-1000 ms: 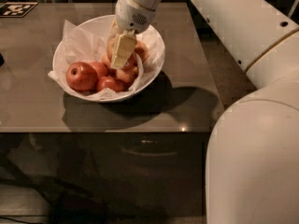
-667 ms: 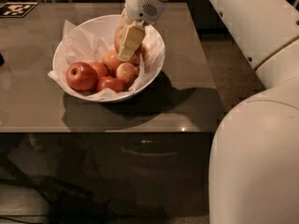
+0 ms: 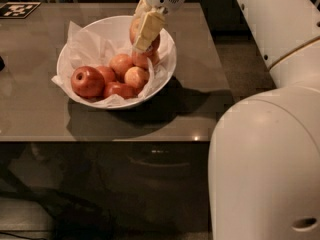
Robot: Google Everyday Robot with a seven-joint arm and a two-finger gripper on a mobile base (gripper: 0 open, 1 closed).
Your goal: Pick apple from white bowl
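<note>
The white bowl (image 3: pixel 169 59), lined with crinkled white paper, stands on the grey-brown table. My gripper (image 3: pixel 145 31) is over the bowl's right back part, its cream fingers (image 3: pixel 148 30) shut on a red-orange apple (image 3: pixel 134 30) held just above the others. The fingers hide most of this apple, and no sticker shows on it. Several more apples lie in the bowl: a larger, darker red one (image 3: pixel 87 81) at the left, and paler ones (image 3: pixel 136 77) in the middle.
The table (image 3: pixel 210 79) runs to a front edge below the bowl and a right edge near my arm. A black-and-white marker tag (image 3: pixel 17 9) lies at the back left. My white arm and body (image 3: pixel 265 164) fill the right side.
The gripper has risen and moved back from among the apples, taking one apple up with it. The other apples in the bowl lie as before.
</note>
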